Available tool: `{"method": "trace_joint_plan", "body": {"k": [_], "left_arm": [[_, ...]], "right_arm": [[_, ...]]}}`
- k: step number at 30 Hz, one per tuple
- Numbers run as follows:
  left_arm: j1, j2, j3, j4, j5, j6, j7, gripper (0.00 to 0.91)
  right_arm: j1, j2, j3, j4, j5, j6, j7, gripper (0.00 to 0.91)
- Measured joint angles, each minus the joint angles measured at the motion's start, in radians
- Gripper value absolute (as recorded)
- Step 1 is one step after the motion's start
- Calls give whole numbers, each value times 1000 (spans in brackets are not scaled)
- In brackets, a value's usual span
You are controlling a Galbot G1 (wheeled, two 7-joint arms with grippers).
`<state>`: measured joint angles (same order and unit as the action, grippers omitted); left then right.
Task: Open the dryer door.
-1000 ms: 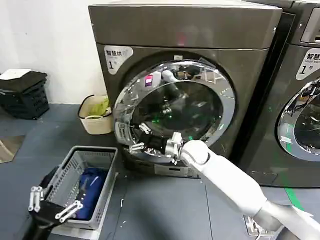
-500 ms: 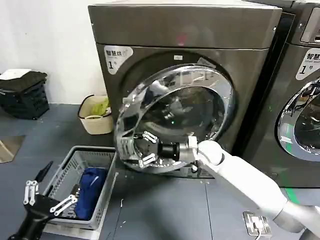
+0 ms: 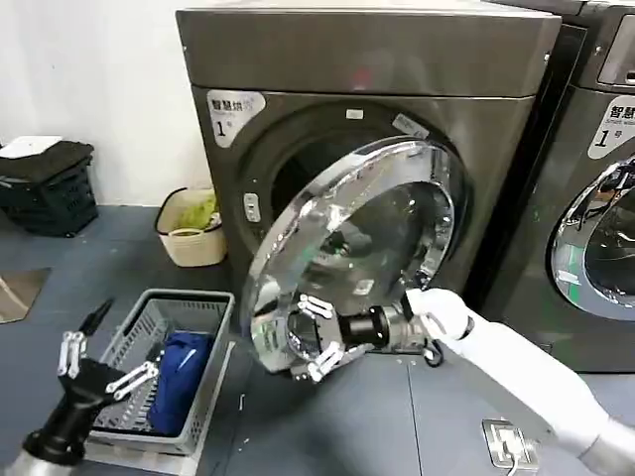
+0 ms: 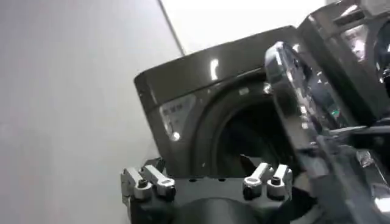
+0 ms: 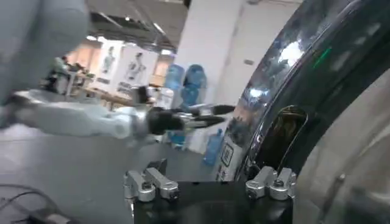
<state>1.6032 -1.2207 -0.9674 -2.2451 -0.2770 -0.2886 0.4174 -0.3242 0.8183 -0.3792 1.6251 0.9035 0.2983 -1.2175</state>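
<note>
I have the dryer [image 3: 367, 149] square in front of me, a big dark grey machine with a "1" sticker [image 3: 230, 114] at its upper left corner, standing on the grey floor [image 3: 327, 416] against a white wall [image 3: 89, 89]. A second machine [image 3: 595, 198] sits just beside it at the right.

The dryer door [image 3: 347, 258] hangs partly open, hinged on its right side, its chrome ring swung out toward me so the dark drum opening shows behind its left edge. I judge the job about half done; more swing is needed.

My right tool [image 3: 316, 337] reaches in at the door's lower left rim, fingers spread apart and hooked at the ring's edge, clamped on nothing. That placement makes sense to me: far from the hinge, the pull gets the most leverage.

My left tool [image 3: 99, 372] is moving well above the floor, fingers also apart, over the near left corner of a grey laundry basket [image 3: 203, 317] holding a blue cloth [image 3: 184, 382], well out of the door's arc.

A small cream bin [image 3: 189, 233] stands by the wall, and a black crate [image 3: 45, 183] sits farther left.
</note>
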Motion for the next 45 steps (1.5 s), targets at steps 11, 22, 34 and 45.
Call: {"method": "trace_joint_plan", "body": {"k": [11,22,34,45], "left_arm": [[-188,139,169,97,22,25,-3,907],[-418,247,371,207,-14,25,10,907],[-584,307,593,260,-49,-1,61,907],[-735,273,804,308,-59,-18,70,907]], "right_arm": [[-163,-153,185,123,13,-17,-46,907],[-509,-270,568,195,14,-10,-57,907],[-1068,-224,1151,283,34,10,-56,907],[-1543,5,1650,381,22,135,33,907]]}}
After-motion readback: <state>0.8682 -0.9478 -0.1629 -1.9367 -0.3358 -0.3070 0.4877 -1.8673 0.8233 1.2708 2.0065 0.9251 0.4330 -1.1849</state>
